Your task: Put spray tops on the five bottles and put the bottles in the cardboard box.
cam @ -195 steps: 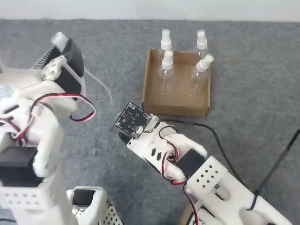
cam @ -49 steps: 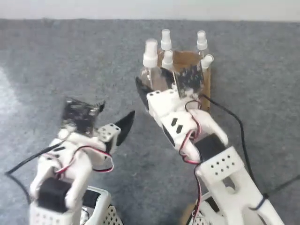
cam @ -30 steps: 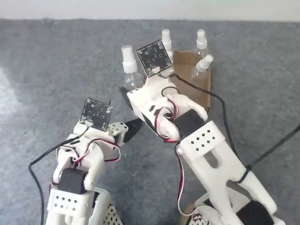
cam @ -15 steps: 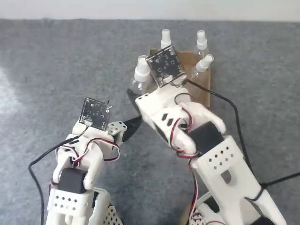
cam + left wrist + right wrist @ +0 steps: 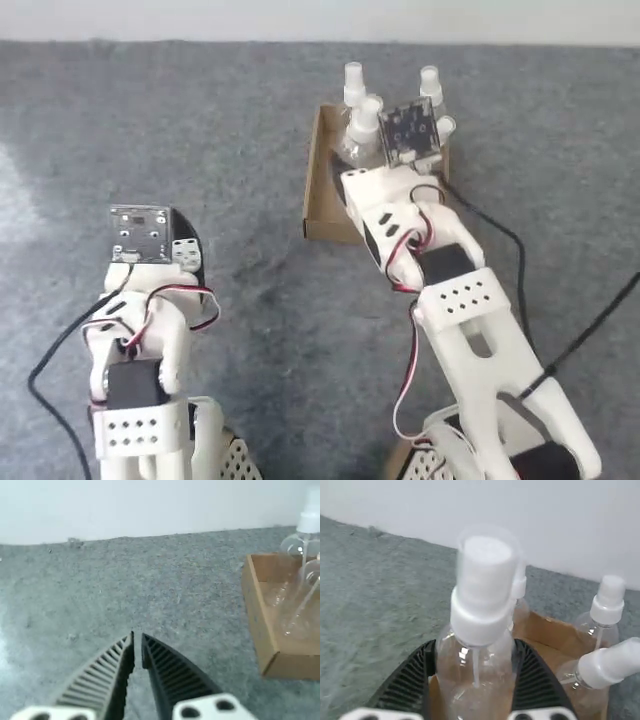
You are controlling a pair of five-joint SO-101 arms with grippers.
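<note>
Fingers (image 5: 404,681) of the right gripper (image 5: 475,648) are spread as wide as the clear bottle (image 5: 472,680) clamped between them, one ribbed pad against each side of it. That bottle is upright, wears a white spray top (image 5: 482,587), and sits over the near left part of the cardboard box (image 5: 318,190); its base is hidden, so I cannot tell whether it rests on the box floor.

By count there is one box and five capped bottles in sight. Besides the gripped one, the box holds the far-left bottle (image 5: 354,76), one mostly hidden behind the gripped one, the far-right bottle (image 5: 430,82) and the tilted bottle (image 5: 445,126) near the right wall, which leans while the other three stand upright. The gripped bottle is just beside the far-left one.

The left gripper (image 5: 137,641) has its fingers drawn together to a thin slit with nothing between them. It hangs over the grey carpet (image 5: 200,130), well apart from the box.
</note>
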